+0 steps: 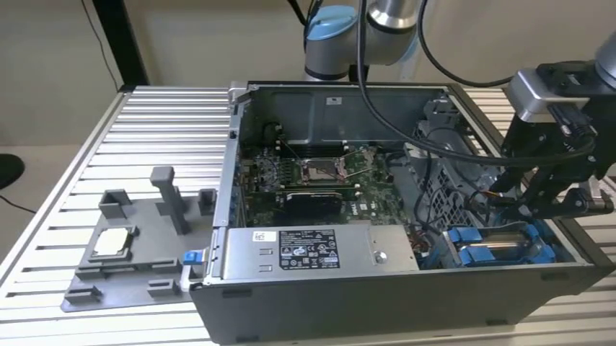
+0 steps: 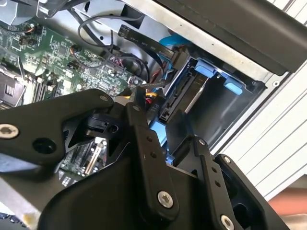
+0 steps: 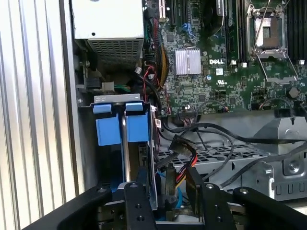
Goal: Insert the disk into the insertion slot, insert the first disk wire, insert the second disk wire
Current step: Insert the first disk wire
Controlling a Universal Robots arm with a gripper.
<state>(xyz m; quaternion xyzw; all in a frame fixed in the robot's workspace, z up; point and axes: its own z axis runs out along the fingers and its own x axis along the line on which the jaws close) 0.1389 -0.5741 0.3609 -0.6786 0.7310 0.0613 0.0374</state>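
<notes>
A robot arm [image 1: 390, 14] reaches down into the exterior view's right side of an open computer case [image 1: 385, 303], its black gripper [image 1: 558, 213] hanging just above the far end of the disk [image 1: 500, 249]. In the second wrist view a black plug [image 2: 171, 98] trailing red and yellow wires lies right at the gripper's tip, against the end of the disk. The gripper does not have hold of the plug; it stands open, though just how wide cannot be told.

The disk sits inside the insertion slot [image 2: 218, 112] in the near corner of the case on the exterior view's right. Only its silver edge shows, between the bright blue tabs [image 3: 108, 132] of its carrier. Black cables [image 3: 216, 129] loop across the grey perforated metal just beside the slot.

Further to the exterior view's left, the green motherboard [image 1: 288, 173] lies flat in the case, with its processor socket [image 1: 318, 171] open near the middle. A long grey power-supply box [image 1: 308, 249] with a black-and-white label runs along the near wall of the case, next to the slot.

The case stands on a ribbed aluminium table [image 1: 164, 122]. On the table, well apart from the gripper on the exterior view's left, a grey fixture tray [image 1: 125, 281] carries a small square silver processor chip [image 1: 111, 243].
</notes>
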